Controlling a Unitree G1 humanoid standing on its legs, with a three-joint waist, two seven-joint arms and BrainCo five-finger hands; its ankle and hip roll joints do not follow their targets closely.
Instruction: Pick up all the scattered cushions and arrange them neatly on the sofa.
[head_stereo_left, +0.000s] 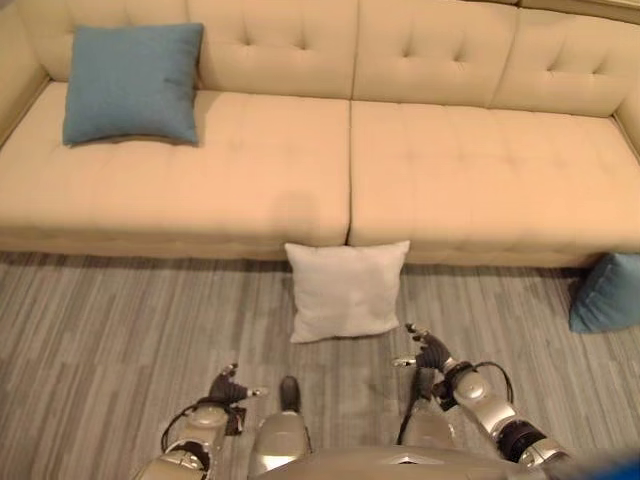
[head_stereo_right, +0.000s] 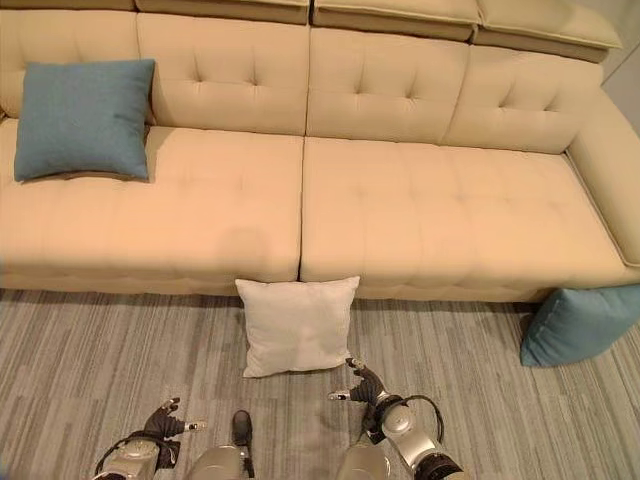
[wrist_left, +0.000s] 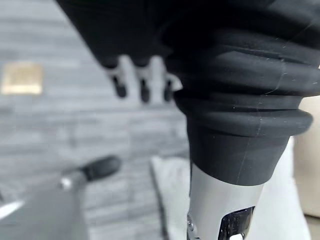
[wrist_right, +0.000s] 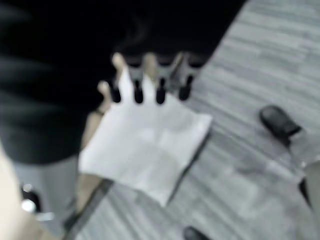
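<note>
White cushion (head_stereo_left: 346, 290) leans upright against sofa (head_stereo_left: 420, 180), top edge level.

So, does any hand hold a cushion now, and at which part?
Nothing is held. The left hand and right hand hang open, short of the white cushion.

Home living room — long beige tufted sofa (head_stereo_left: 350, 150), throw cushions (head_stereo_left: 133, 83), grey wood-look floor (head_stereo_left: 120, 330)

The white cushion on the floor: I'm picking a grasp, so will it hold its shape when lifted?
Probably not rigidly. The white cushion looks soft and plump with pointed corners, so it would likely sag if pinched by one edge. It seems light for its bulk. It leans against the sofa front and may flop flat when nudged.
</note>
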